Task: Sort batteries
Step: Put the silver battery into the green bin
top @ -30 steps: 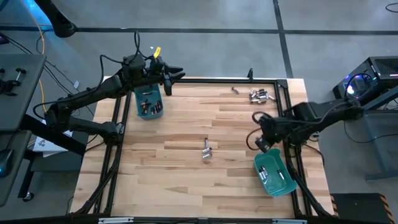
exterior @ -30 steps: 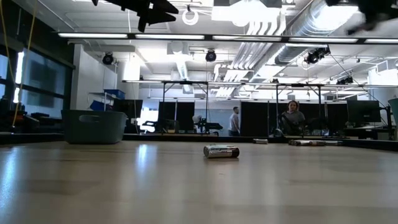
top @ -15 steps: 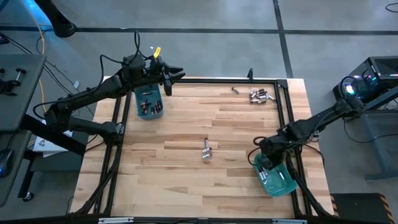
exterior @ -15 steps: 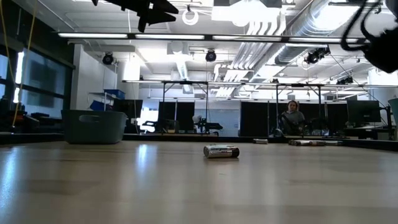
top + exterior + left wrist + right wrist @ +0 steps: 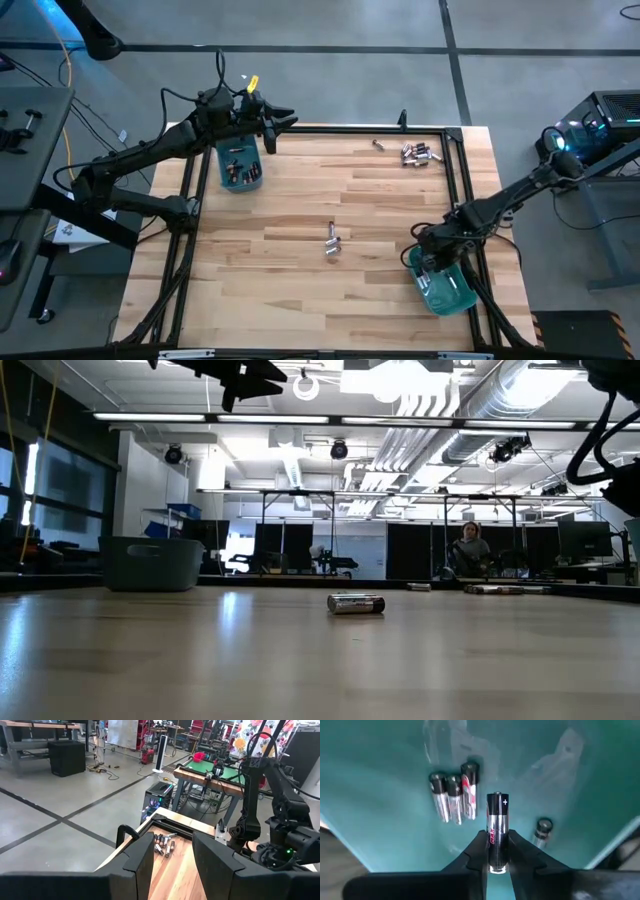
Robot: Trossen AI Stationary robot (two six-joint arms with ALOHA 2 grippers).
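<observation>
My right gripper (image 5: 496,836) is inside the near-right teal bin (image 5: 445,288), shut on a dark battery (image 5: 496,817) with red lettering. Three batteries (image 5: 453,795) lie side by side on this bin's floor, and one more (image 5: 541,830) lies apart. My left gripper (image 5: 290,121) hangs open, high over the far-left teal bin (image 5: 240,166), which holds batteries. Loose batteries lie on the table: three in the middle (image 5: 332,241), a heap at the far right (image 5: 421,153), and a single one (image 5: 378,144). My right gripper pinches the dark battery between its two fingers at the end opposite the plus mark (image 5: 496,856). The fingers slant down from above, and the battery lies along them. Its plus end (image 5: 496,799) sticks out past the fingertips over the bin's floor.
A black frame (image 5: 455,170) runs along the table's far, left and right edges. The wooden top between the middle batteries and both bins is bare. A person (image 5: 470,550) sits in the room beyond the table.
My right gripper has gone down and toward the table's near edge, from beside the near-right bin into it. It has tipped to point more steeply downward and has carried the battery along.
</observation>
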